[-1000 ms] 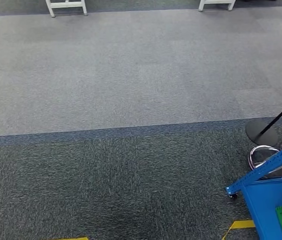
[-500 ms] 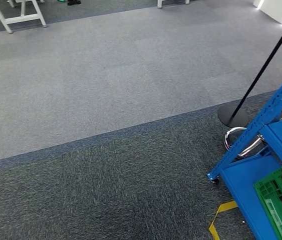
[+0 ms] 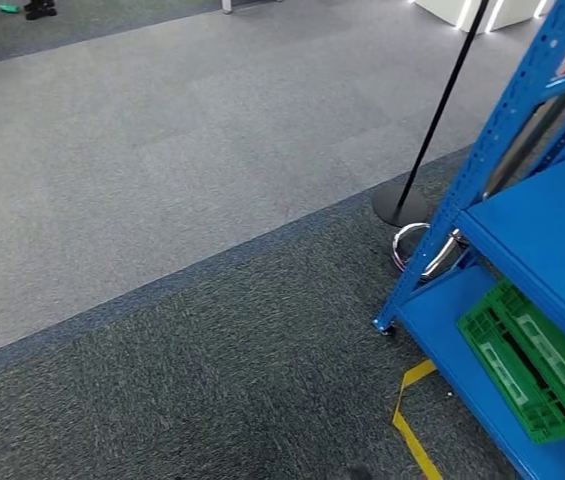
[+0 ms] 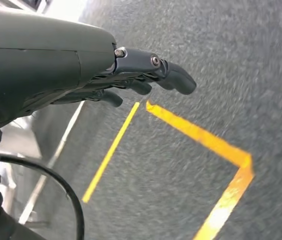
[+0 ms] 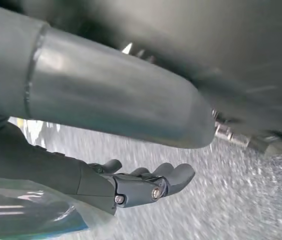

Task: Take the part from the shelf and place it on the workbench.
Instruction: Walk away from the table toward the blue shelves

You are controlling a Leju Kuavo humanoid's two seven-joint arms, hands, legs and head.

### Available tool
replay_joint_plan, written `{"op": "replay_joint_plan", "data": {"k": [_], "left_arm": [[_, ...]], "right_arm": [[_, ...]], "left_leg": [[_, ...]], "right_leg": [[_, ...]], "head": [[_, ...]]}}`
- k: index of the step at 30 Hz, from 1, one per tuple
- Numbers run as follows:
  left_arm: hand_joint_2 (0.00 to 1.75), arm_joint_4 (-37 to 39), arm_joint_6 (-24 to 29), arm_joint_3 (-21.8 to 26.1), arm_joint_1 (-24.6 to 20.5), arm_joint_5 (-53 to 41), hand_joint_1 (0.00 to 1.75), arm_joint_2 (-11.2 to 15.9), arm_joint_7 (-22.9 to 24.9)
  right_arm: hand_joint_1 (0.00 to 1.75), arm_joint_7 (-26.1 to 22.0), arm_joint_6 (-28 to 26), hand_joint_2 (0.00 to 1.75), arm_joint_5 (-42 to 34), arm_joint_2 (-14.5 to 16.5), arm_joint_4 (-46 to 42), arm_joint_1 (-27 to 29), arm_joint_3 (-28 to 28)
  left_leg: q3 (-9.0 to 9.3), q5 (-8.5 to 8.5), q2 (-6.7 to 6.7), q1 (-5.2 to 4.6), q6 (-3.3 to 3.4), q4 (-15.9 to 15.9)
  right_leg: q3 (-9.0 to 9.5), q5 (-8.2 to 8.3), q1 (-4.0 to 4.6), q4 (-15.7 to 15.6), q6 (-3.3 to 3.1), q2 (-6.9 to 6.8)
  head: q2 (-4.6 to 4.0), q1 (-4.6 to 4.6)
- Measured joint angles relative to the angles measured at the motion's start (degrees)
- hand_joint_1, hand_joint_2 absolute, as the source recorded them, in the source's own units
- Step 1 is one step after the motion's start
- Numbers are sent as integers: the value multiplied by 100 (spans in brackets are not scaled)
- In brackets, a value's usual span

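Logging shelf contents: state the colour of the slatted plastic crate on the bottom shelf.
Green; the slatted plastic crate shows best in the head view.

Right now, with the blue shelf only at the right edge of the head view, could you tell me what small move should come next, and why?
Probably a further turn to the right, to bring the blue shelf to the centre. It sits at the right edge, cut off, with a green crate on its lower level; only part of it is visible yet. The left hand and right hand hang over carpet, holding nothing.
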Motion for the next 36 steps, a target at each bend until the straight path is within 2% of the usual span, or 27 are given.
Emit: {"op": "replay_joint_plan", "data": {"k": [2,3,4,6,7,8,10,11,12,13,14,15,16,17,18,19,21,22,23,25,27,28,29,30,32,34,36], "left_arm": [[175,0,-96,5,-37,-102,0,5,83],[175,0,-107,3,-55,-160,0,6,80],[175,0,-111,-1,-70,-211,0,7,68],[175,-1,-113,-14,-90,-277,0,7,41],[175,-2,-108,-19,-95,-291,0,9,32],[175,-2,-103,-21,-96,-299,0,11,26],[87,-1,-111,-23,-92,-312,0,26,13],[44,-1,-131,-24,-87,-327,0,37,2],[0,0,-159,-25,-82,-343,0,54,-12],[0,0,-191,-26,-77,-362,0,70,-33],[0,0,-219,-31,-73,-387,0,84,-60],[0,0,-239,-40,-72,-404,0,96,-88],[0,1,-244,-52,-72,-419,0,98,-108],[0,3,-235,-63,-73,-432,0,93,-106],[0,5,-222,-72,-80,-446,0,80,-76],[0,7,-215,-78,-95,-460,0,60,-28],[0,9,-241,-86,-127,-476,0,35,18],[0,9,-260,-88,-135,-457,0,35,-14],[0,9,-273,-84,-131,-408,0,44,-75],[87,9,-273,-36,-106,-216,0,64,-199],[175,9,-308,57,-79,-35,0,73,-249],[175,10,-360,93,-75,-2,0,72,-230],[175,11,-442,117,-79,-10,0,66,-172],[175,12,-537,126,-87,-46,0,60,-90],[175,13,-677,128,-109,-143,0,55,69],[175,13,-735,128,-131,-225,0,74,141],[175,13,-794,127,-140,-280,0,102,184]], "right_arm": [[0,456,1,0,-166,167,1,-443,-92],[0,564,-4,0,-220,221,1,-634,-130],[0,607,-9,0,-259,255,1,-782,-165],[0,615,-25,0,-315,280,-2,-992,-230],[0,601,-44,0,-330,286,-5,-1063,-257],[0,584,-74,0,-351,296,-9,-1134,-278],[0,570,-144,0,-405,327,-14,-1285,-317],[0,600,-159,0,-440,339,-14,-1367,-337],[0,648,-164,0,-475,343,-14,-1433,-358],[0,703,-163,0,-510,336,-14,-1481,-380],[0,755,-166,0,-551,322,-15,-1511,-409],[0,791,-175,0,-594,305,-16,-1530,-442],[0,822,-194,0,-644,287,-18,-1555,-480],[0,857,-220,0,-689,274,-20,-1589,-518],[0,901,-241,0,-720,265,-21,-1636,-553],[0,941,-250,0,-730,255,-22,-1684,-584],[0,936,-222,0,-695,228,-23,-1739,-618],[0,898,-208,0,-655,210,-24,-1746,-624],[0,886,-209,0,-598,197,-25,-1758,-624],[0,1033,-229,0,-435,192,-26,-1837,-607],[0,1239,-285,0,-324,216,-26,-1964,-570],[0,1285,-339,0,-320,236,-26,-2022,-557],[0,1297,-414,0,-344,261,-26,-2074,-550],[0,1293,-490,0,-383,291,-26,-2118,-550],[0,1298,-580,0,-445,351,-27,-2181,-554],[0,1346,-618,0,-452,410,-27,-2198,-555],[0,1389,-688,0,-439,456,-26,-2182,-557]], "left_leg": [[29,-30,152,-25,-52,9],[45,-42,204,-42,-81,14],[59,-47,242,-56,-109,15],[94,-65,303,-46,-174,12],[92,-111,227,-31,-209,57],[40,-213,95,-17,-239,204],[-247,-531,-233,-1,-268,835],[-450,-680,-311,1,-271,1234],[-617,-753,-345,1,-273,1539],[-713,-715,-363,1,-270,1667],[-720,-566,-381,3,-264,1589],[-635,-331,-421,8,-255,1305],[-509,-92,-542,23,-246,924],[-383,73,-671,42,-237,567],[-296,154,-777,56,-226,311],[-258,158,-847,63,-213,181],[-248,138,-777,55,-158,120],[-241,154,-733,57,-122,95],[-233,169,-689,60,-83,71],[-225,181,-588,56,-34,46],[-229,174,-478,46,-18,47],[-229,171,-436,46,-17,49],[-227,167,-408,49,-20,50],[-219,162,-393,55,-27,51],[-205,139,-386,51,-66,64],[-207,121,-387,24,-107,87],[-207,128,-387,5,-73,93]], "right_leg": [[403,262,21,-727,-26,-256],[528,303,39,-939,-55,-343],[570,285,61,-1008,-91,-374],[584,299,68,-1031,-176,-264],[597,312,59,-1048,-213,-206],[611,327,48,-1066,-253,-138],[623,343,38,-1081,-310,7],[622,346,43,-1079,-328,96],[626,346,48,-1078,-335,186],[635,345,52,-1076,-337,280],[647,343,53,-1073,-335,369],[659,340,50,-1068,-331,455],[660,335,48,-1059,-319,536],[644,329,52,-1037,-299,615],[612,330,52,-1019,-270,688],[574,337,49,-1009,-233,752],[507,357,30,-1020,-154,826],[473,335,28,-999,-121,747],[410,264,31,-901,-94,606],[131,-42,37,-345,-57,265],[-228,-336,20,387,-25,140],[-316,-359,8,570,-10,125],[-294,-273,-4,537,2,116],[-155,-101,-18,279,8,105],[287,219,-30,-523,3,53],[551,302,-31,-978,-30,22],[579,293,-33,-1019,-56,40]], "head": [[0,-3],[0,-11],[0,-20],[0,-32],[0,-43],[0,-56],[0,-90],[0,-97],[0,-96],[0,-96],[0,-96],[0,-95],[0,-95],[0,-94],[0,-94],[0,-93],[0,-96],[0,-90],[0,-71],[0,-35],[0,-25],[0,-25],[0,-25],[0,-23],[0,-19],[0,-34],[0,-61]]}}
